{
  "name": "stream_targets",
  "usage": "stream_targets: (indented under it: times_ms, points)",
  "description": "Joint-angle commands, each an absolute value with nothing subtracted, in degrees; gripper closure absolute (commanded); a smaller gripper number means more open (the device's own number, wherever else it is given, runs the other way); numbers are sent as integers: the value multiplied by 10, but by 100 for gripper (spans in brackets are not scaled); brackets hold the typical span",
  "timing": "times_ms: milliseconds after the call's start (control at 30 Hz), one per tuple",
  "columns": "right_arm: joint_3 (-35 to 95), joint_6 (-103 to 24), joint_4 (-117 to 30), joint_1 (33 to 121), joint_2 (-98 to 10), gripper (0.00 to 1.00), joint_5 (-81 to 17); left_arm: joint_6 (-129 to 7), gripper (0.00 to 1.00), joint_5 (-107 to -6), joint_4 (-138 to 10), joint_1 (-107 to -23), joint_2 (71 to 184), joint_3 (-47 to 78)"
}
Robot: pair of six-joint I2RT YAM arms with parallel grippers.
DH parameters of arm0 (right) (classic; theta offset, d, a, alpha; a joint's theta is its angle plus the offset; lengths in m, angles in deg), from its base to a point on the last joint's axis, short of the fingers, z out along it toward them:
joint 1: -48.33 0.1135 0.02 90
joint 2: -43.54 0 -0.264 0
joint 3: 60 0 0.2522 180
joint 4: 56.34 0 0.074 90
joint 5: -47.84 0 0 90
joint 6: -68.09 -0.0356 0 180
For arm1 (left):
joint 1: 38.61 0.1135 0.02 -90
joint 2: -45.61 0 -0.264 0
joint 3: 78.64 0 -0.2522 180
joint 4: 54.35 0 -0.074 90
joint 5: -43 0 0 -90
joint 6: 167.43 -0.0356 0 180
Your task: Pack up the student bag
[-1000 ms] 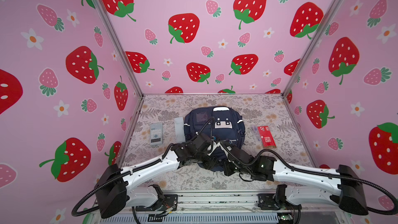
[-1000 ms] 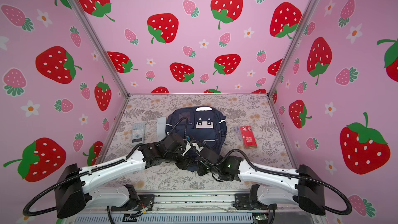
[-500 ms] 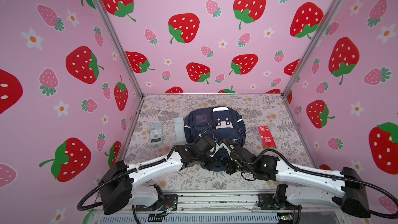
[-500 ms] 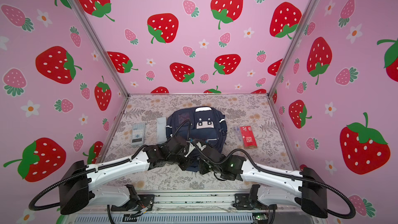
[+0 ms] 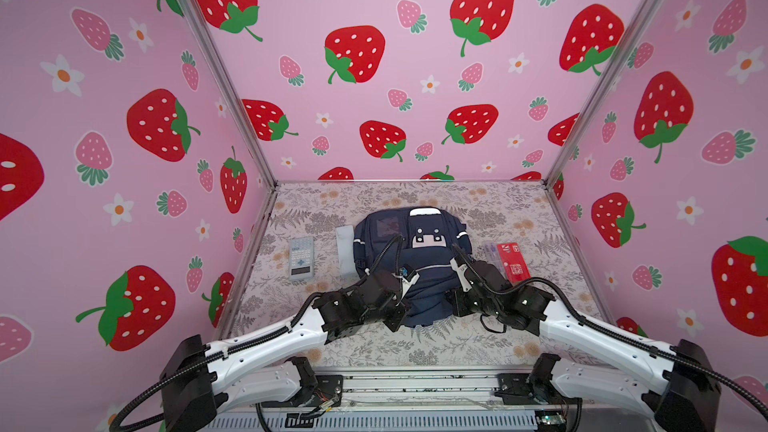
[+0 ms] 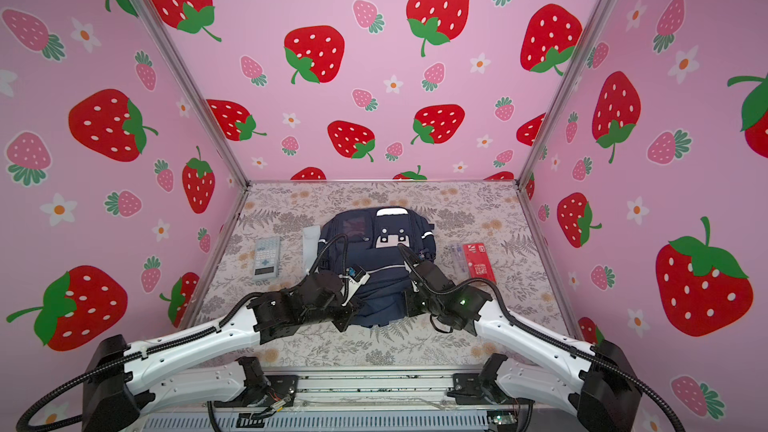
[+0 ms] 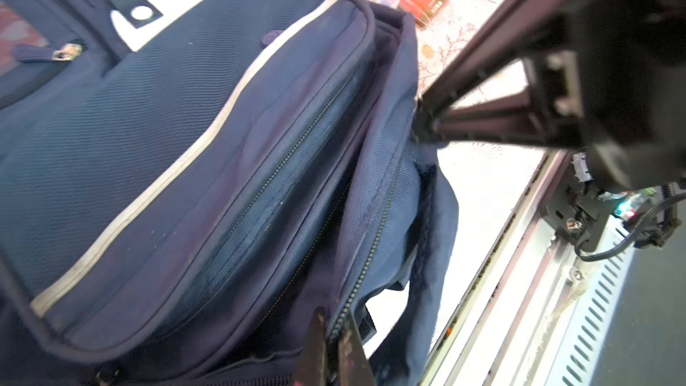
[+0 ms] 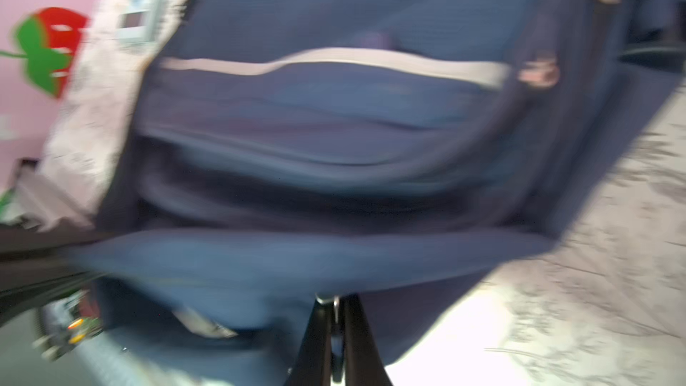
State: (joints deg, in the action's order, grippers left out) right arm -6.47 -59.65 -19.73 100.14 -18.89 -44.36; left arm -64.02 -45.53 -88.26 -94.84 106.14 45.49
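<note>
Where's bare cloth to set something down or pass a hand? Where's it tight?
Free: floral tablecloth strip between navy-blue fabric backpack and rear wall; front patch between left arm, right arm and metal rail. Crowded: grey calculator and white oblong item left of the backpack, red flat packet right, left hand and right hand pinching its near edge.

a robot test booth in a lab, not a lived-in room. three flat walls [image 5: 374,2] of printed pink strawberry sheet sit in bare metal posts [image 5: 220,76], boxing in a small table [image 5: 374,351] with a floral cover. two white arms [image 5: 266,342] are bolted to a metal rail [image 5: 415,384] at the open front, with loose cables [image 5: 139,409] and a bare circuit board [image 5: 550,419] beside them. on the cover lies a staged set: bag [image 5: 419,284], calculator [image 5: 301,257], red pack [image 5: 514,261].
</note>
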Motion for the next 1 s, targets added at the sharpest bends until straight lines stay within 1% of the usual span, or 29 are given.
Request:
stream_targets:
  times_ms: [0,233,433,500,533,567,600,633,700,733,767,800,867,900,967]
  points:
    - [-78,-557,-156,937,-219,100,-532,-619,100,-414,-945,-945,1026,453]
    - [-53,-535,-205,868,-272,100,-537,-607,100,-422,-934,-946,1016,465]
    - [-54,-514,-254,859,-301,100,-508,-593,100,-444,-903,-953,1037,473]
    - [-54,-509,-255,859,-300,100,-482,-586,100,-461,-895,-953,1047,470]
    - [-54,-508,-254,859,-294,93,-474,-582,87,-465,-897,-954,1051,465]
    - [-54,-508,-247,859,-283,81,-466,-577,74,-465,-905,-955,1054,457]
    - [-54,-510,-239,859,-267,69,-462,-574,63,-459,-921,-956,1054,443]
    - [-55,-514,-233,859,-252,62,-460,-575,54,-452,-937,-957,1051,430]
    - [-54,-525,-208,859,-210,52,-461,-590,37,-431,-975,-957,1038,391]
    - [-52,-530,-200,859,-195,50,-461,-601,30,-415,-995,-957,1035,371]
    - [-49,-535,-193,859,-182,49,-460,-619,22,-390,-1019,-956,1034,345]
    - [-46,-542,-189,859,-171,44,-460,-636,16,-367,-1044,-954,1038,320]
    - [-42,-551,-191,859,-164,42,-458,-685,11,-359,-1073,-944,1058,280]
    - [-37,-554,-196,859,-166,41,-460,-708,12,-374,-1090,-937,1078,257]
    - [-22,-560,-203,856,-179,40,-470,-744,18,-410,-1122,-928,1126,219]
